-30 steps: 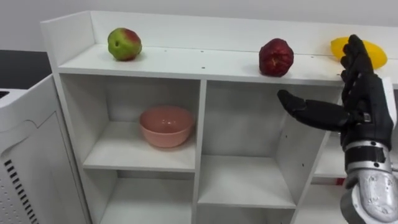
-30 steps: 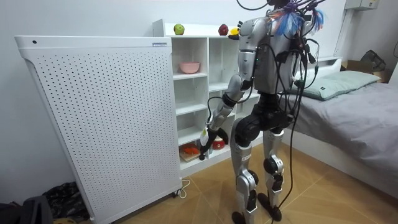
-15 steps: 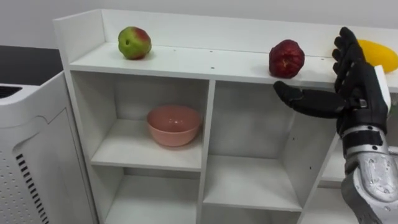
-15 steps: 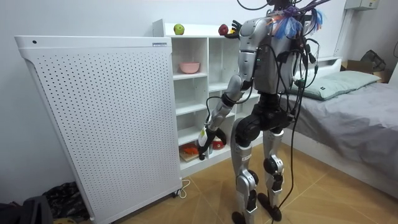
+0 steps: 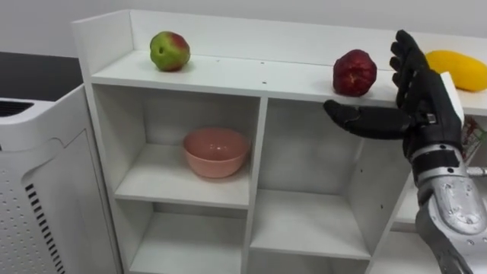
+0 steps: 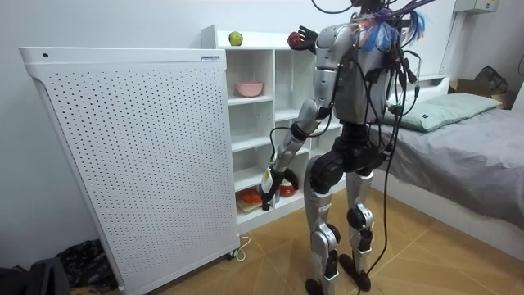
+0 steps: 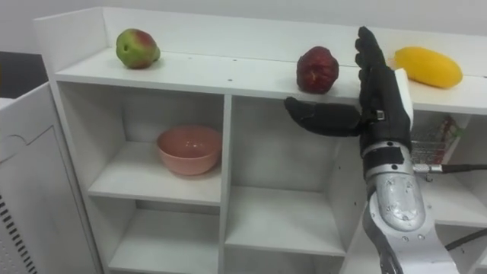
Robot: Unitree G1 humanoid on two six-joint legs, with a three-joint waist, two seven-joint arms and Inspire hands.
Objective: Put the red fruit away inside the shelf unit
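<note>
The robot stands facing a white closet [image 5: 259, 76] of open shelves, with a tall perforated white panel [image 6: 123, 156] on the room view's left and a bed [image 6: 458, 139] on its right. Its right hand [image 5: 420, 103] is raised in front of the top shelf, the fingers [image 5: 405, 61] straight and pointing up, the thumb spread wide to the side, and it holds nothing. A pink bowl [image 5: 216, 152] sits in the compartment well below and far to the left of those fingers. On the top shelf a yellow fruit [image 5: 456, 70] lies just right of the fingers and partly behind them. A dark red fruit [image 5: 354, 73] stands near their left side, above the thumb and not touching the hand, and a green and red apple [image 5: 170, 51] rests far off to their left at the shelf's other end. The left hand [image 6: 268, 192] hangs low before the closet's bottom shelves, and its grip cannot be told from there
</note>
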